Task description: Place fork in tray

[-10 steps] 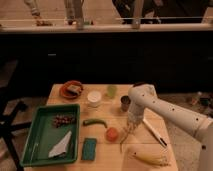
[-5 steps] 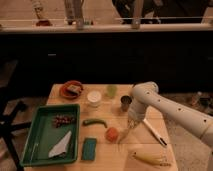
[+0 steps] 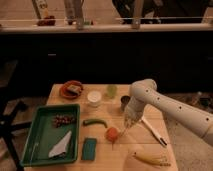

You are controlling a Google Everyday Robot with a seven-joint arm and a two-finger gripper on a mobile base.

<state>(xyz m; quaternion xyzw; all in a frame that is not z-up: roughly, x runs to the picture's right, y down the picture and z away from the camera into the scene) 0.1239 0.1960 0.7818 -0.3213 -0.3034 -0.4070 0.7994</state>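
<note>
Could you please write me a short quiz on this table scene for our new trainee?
1. Multiple choice: the gripper, low over the table, is closest to: A the red fruit; B the sponge; C the plate.
2. True or false: the banana lies on the table, outside the tray.
3. Fill in: the tray's colour is ____.
Key: 1 A; 2 true; 3 green.
</note>
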